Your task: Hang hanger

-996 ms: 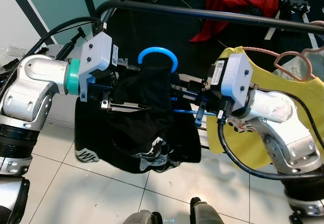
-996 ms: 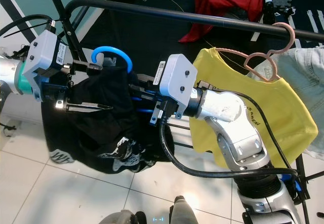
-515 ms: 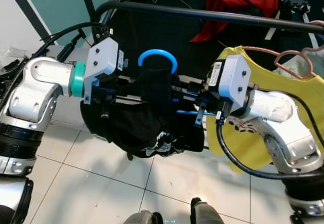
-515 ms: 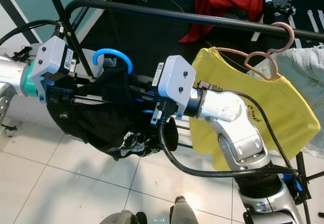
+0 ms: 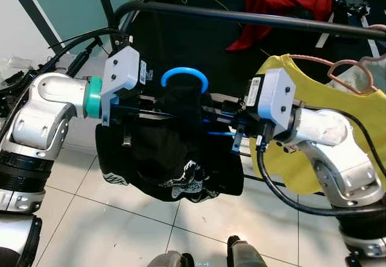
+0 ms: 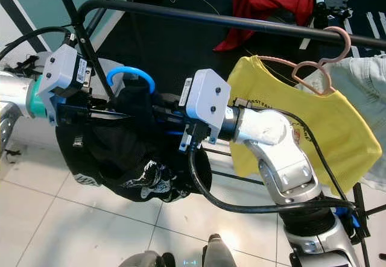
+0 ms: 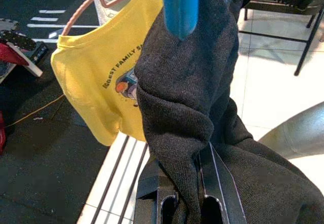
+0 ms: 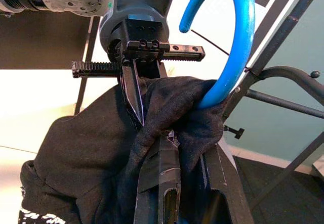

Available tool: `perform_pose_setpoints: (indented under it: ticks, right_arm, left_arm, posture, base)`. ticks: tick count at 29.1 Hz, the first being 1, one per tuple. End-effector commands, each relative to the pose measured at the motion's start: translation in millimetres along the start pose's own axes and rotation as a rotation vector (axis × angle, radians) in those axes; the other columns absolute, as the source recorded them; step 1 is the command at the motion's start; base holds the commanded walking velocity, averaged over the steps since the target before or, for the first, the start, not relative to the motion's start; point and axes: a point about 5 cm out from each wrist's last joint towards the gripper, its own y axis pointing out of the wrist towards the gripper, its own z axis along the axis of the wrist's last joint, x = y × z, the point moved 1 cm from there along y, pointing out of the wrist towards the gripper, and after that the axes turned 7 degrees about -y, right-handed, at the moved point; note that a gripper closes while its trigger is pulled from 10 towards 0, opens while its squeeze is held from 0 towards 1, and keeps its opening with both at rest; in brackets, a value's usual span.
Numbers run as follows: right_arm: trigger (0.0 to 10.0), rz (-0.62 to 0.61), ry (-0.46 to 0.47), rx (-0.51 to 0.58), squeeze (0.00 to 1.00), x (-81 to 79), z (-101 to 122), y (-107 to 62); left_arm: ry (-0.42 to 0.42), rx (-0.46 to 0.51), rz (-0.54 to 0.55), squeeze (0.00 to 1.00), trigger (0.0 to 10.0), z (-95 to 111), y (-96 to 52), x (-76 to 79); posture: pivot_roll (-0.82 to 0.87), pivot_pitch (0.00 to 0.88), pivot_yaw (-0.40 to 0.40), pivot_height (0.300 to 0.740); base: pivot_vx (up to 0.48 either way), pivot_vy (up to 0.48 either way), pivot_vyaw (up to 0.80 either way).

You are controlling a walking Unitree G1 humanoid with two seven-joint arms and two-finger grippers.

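Both arms reach inward; left gripper [image 8: 135, 100] and right gripper [image 7: 188, 183] fingers clamped.

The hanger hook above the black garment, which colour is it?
The hanger hook is bright blue, clearest in the right wrist view.

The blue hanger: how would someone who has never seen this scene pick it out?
Find the black clothes rail across the top; below it both arms hold up a black garment. The blue hanger is the curved hook rising from that garment's collar, not yet over the rail. The pink hanger already hangs there, carrying a yellow shirt.
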Motion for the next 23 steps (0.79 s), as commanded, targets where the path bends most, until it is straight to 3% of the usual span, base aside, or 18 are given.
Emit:
perform_pose_setpoints:
  ticks: [1, 2, 3, 4, 8, 9, 10, 11, 15, 17, 23]
  right_arm:
    - [10.0, -0.062, -0.062, 0.121, 0.0, 8.8, 23.4, 9.8]
    - [10.0, -0.062, -0.062, 0.121, 0.0, 8.8, 23.4, 9.8]
    - [10.0, -0.086, -0.06, 0.106, 0.28, 11.0, 20.0, 7.5]
    - [10.0, -0.077, -0.041, 0.09, 1.0, 10.8, 17.7, 3.0]
    - [10.0, -0.051, 0.01, 0.072, 1.0, 9.7, 18.0, -5.3]
    - [10.0, -0.007, 0.082, 0.071, 1.0, 6.6, 21.5, -12.7]
    - [10.0, 0.025, 0.13, 0.072, 0.0, 3.9, 24.3, -17.2]
    - [10.0, 0.038, 0.192, 0.103, 0.0, 4.6, 32.9, -27.1]
    - [10.0, 0.031, 0.252, 0.167, 0.0, 7.6, 47.2, -41.6]
    - [10.0, -0.03, 0.286, 0.225, 0.0, 14.5, 58.1, -59.8]
    - [10.0, -0.113, 0.267, 0.161, 0.0, 13.7, 52.6, -76.5]
  left_arm:
    - [-0.005, 0.026, -0.069, 0.0, 0.0, -0.2, 15.1, 9.4]
    - [-0.005, 0.026, -0.069, 0.0, 0.0, -0.2, 15.1, 9.4]
    - [-0.005, 0.032, -0.061, 0.0, 0.0, 1.1, 13.8, 8.5]
    - [-0.004, 0.031, -0.047, 0.0, 0.0, 0.7, 12.1, 7.5]
    - [-0.007, 0.033, -0.022, 0.0, 0.0, -0.4, 10.0, 5.8]
    - [-0.007, 0.036, -0.005, 0.0, 0.0, -0.8, 9.2, 4.6]
    - [-0.008, 0.039, 0.005, 0.0, 0.0, -0.9, 8.8, 3.8]
    - [-0.011, 0.046, 0.019, 0.0, 0.0, -0.7, 8.1, 2.8]
    - [-0.015, 0.059, 0.033, 0.0, 0.0, 0.2, 7.1, 1.5]
    - [-0.014, 0.086, 0.056, 0.0, 0.0, 3.8, 6.4, -2.6]
    - [-0.01, 0.117, 0.089, 0.0, 0.0, 9.5, 5.3, -10.8]
  posture:
    - [-0.11, 0.057, 0.151, 0.74]
    - [-0.11, 0.057, 0.151, 0.74]
    - [-0.11, 0.057, 0.151, 0.74]
    - [-0.1, 0.054, 0.148, 0.74]
    - [-0.11, 0.053, 0.147, 0.74]
    - [-0.11, 0.052, 0.145, 0.74]
    - [-0.11, 0.052, 0.145, 0.74]
    - [-0.11, 0.052, 0.145, 0.74]
    - [-0.11, 0.053, 0.148, 0.74]
    - [-0.12, 0.054, 0.149, 0.74]
    - [-0.13, 0.056, 0.156, 0.74]
  base:
    - [0.0, 0.0, 0.0]
    - [0.0, 0.0, 0.0]
    - [0.0, 0.0, 0.0]
    - [0.0, 0.0, 0.0]
    - [0.0, 0.0, 0.0]
    - [0.0, 0.0, 0.0]
    - [0.0, 0.0, 0.0]
    - [0.0, 0.0, 0.0]
    - [0.0, 0.0, 0.0]
    - [0.0, 0.0, 0.0]
    - [0.0, 0.0, 0.0]
